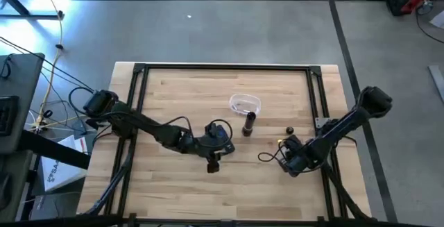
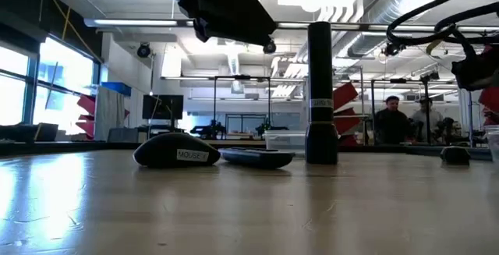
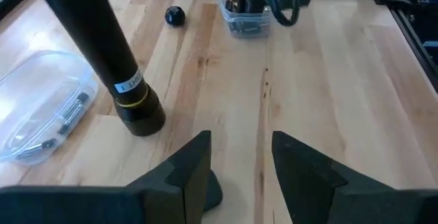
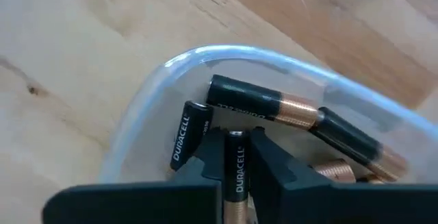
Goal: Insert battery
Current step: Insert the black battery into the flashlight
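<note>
A: Gripping a battery [image 4: 236,166] now: right hand [image 4: 236,183] clamped on it inside the clear tub [image 4: 147,107], right side of worktop [image 1: 173,88].
B: Left hand [image 3: 239,159]?
A: Fingers apart, well above the worktop, beside the upright flashlight [image 3: 113,63].

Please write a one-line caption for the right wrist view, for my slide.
Right gripper jaws closed on one Duracell battery inside the clear container.

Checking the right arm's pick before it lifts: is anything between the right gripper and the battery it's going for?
Nothing visible. The right gripper is down inside the clear container, fingers either side of one battery. Other batteries lie close alongside it.
</note>
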Robot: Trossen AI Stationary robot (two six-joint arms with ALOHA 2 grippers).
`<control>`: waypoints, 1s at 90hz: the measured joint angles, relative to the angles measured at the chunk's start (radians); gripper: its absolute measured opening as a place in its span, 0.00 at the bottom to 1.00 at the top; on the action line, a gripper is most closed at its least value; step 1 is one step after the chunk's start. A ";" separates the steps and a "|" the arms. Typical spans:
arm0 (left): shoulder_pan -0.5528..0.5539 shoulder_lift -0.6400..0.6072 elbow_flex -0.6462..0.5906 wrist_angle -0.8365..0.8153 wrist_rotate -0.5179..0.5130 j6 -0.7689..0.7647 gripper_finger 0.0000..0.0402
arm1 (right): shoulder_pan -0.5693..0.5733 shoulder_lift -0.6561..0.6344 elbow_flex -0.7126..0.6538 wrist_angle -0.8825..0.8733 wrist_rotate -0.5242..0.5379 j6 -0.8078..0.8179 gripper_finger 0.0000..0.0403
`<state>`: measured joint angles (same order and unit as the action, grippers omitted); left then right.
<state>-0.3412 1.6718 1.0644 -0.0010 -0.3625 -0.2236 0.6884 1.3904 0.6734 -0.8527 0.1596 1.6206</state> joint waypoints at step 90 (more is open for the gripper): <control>0.242 0.059 -0.006 0.084 0.272 0.013 0.34 | -0.474 -0.534 0.129 0.516 0.210 -1.622 0.00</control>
<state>-0.0995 1.7306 1.0588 0.0830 -0.0902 -0.2108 0.2146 0.8568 0.8028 -0.3369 0.3692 -0.0014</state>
